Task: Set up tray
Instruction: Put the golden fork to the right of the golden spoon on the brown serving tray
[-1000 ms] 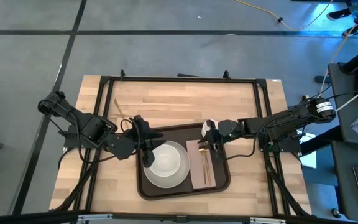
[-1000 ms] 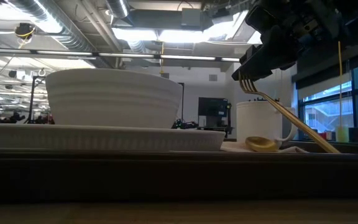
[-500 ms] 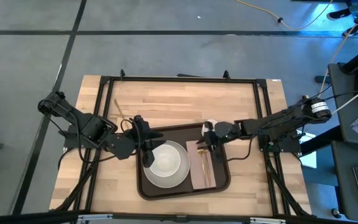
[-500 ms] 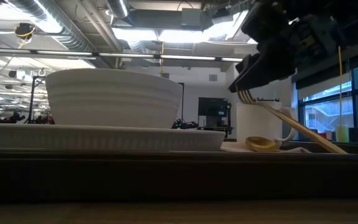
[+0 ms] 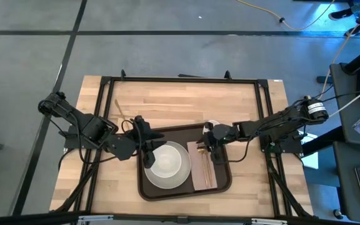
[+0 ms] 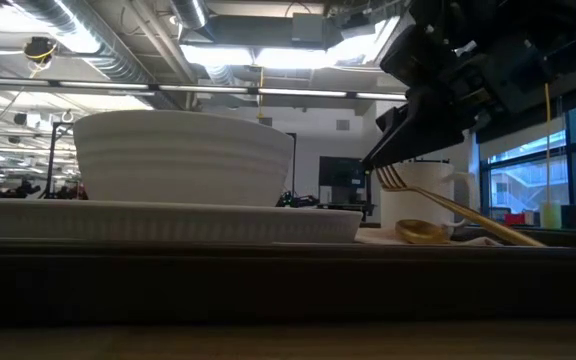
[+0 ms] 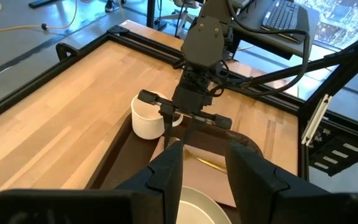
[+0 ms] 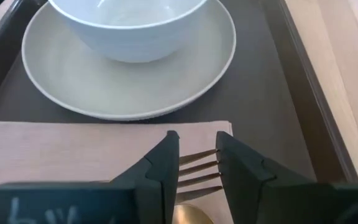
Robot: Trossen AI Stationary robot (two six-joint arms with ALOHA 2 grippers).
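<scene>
Fork (image 6: 448,205) | gripped by right tool (image 5: 212,145) over napkin (image 5: 204,169) on tray (image 5: 224,182) | left tool (image 5: 147,149) parted, empty, above bowl (image 5: 165,159)

Dark brown tray (image 5: 149,189), rounded corners, raised rim, apparently flat on the table's near edge

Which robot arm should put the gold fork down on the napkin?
Probably the right: its end effector already grips the fork, tilted just above the napkin. The left end effector waits by the bowl.
</scene>
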